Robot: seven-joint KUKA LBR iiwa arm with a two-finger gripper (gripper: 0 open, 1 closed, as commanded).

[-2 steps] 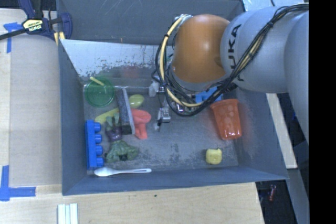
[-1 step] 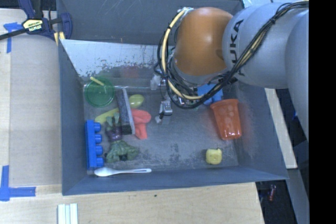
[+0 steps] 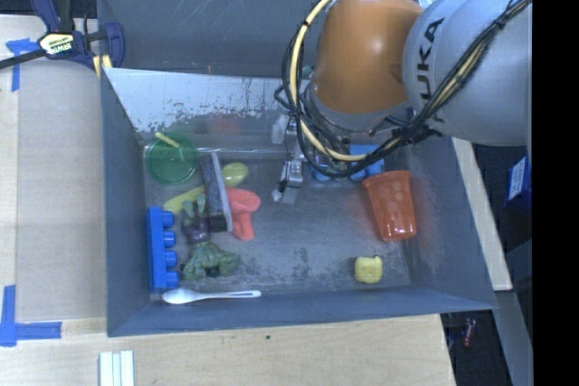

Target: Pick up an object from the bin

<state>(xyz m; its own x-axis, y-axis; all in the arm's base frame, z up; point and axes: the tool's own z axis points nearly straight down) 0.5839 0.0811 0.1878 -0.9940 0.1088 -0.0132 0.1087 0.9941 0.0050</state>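
My gripper (image 3: 290,179) hangs below the orange cover, over bare bin floor near the middle of the back part. To its left lie a pale yellow-green oval piece (image 3: 234,172) and a red toy piece (image 3: 242,212). A dark grey bar (image 3: 215,192) lies lengthwise just left of those. To the gripper's right an orange ribbed cup (image 3: 392,205) lies on its side. Nothing shows in the gripper.
Along the left wall sit a green round lid (image 3: 171,160), a blue brick (image 3: 161,247), a purple piece (image 3: 195,228) and a green figure (image 3: 210,261). A white spoon (image 3: 210,295) lies by the front wall, a small yellow piece (image 3: 367,268) at front right.
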